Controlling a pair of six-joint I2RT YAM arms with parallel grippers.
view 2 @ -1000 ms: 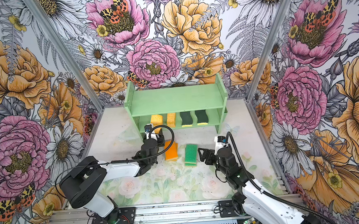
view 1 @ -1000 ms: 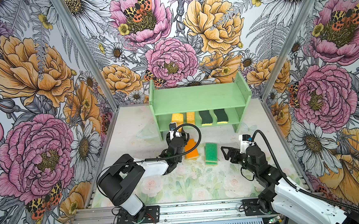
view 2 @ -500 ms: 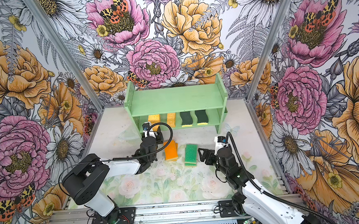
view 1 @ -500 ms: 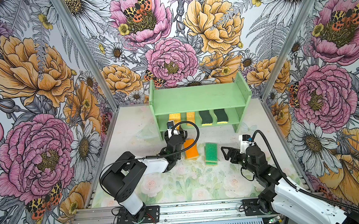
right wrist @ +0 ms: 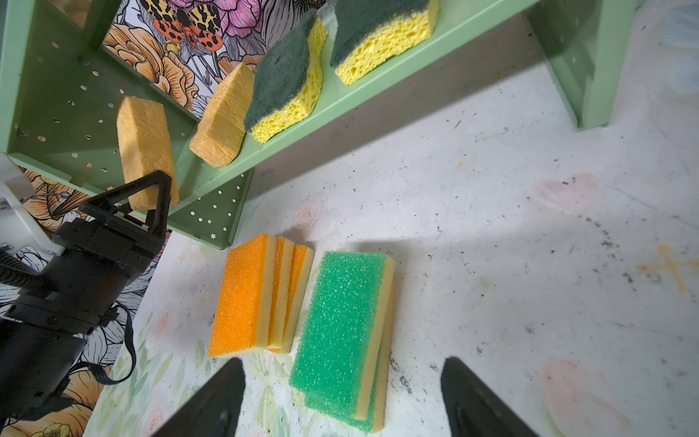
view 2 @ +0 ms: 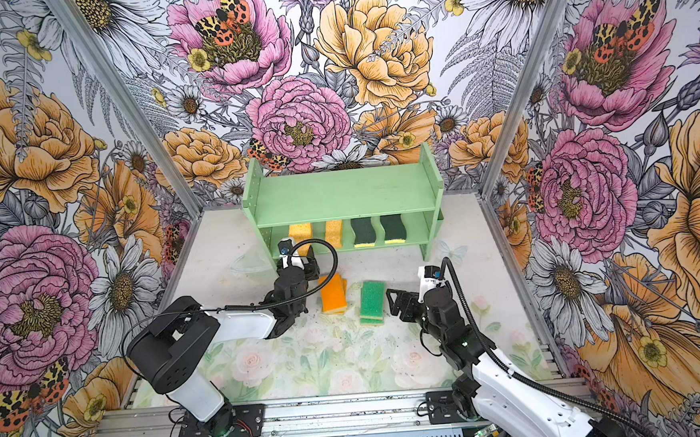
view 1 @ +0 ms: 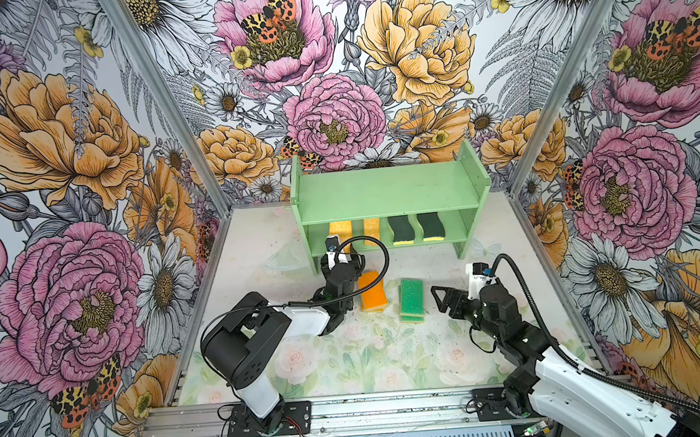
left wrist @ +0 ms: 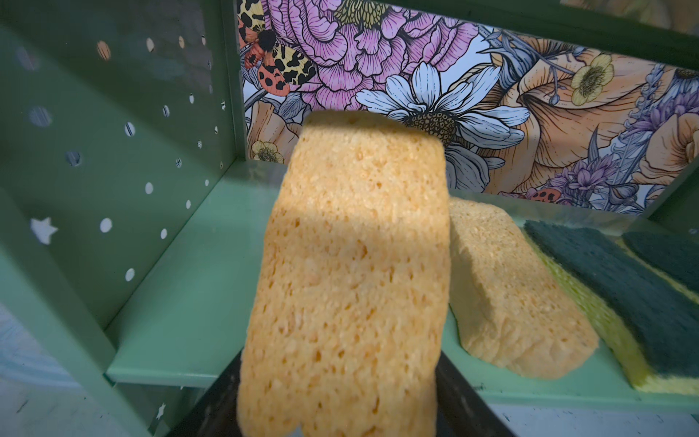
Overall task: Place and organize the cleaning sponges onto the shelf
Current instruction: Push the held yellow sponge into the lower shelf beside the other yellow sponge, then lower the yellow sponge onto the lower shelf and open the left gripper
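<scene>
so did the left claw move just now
Yes: the left claw, its jaws part open around a yellow sponge, slid left away from the orange sponges, toward the left leg of the shelf.

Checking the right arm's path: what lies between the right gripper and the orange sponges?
The stack of green-topped sponges; both top views and the right wrist view show it.

No words or numbers can be read anywhere; the shelf [left wrist: 113, 151] side shows only small dots and stars.
</scene>
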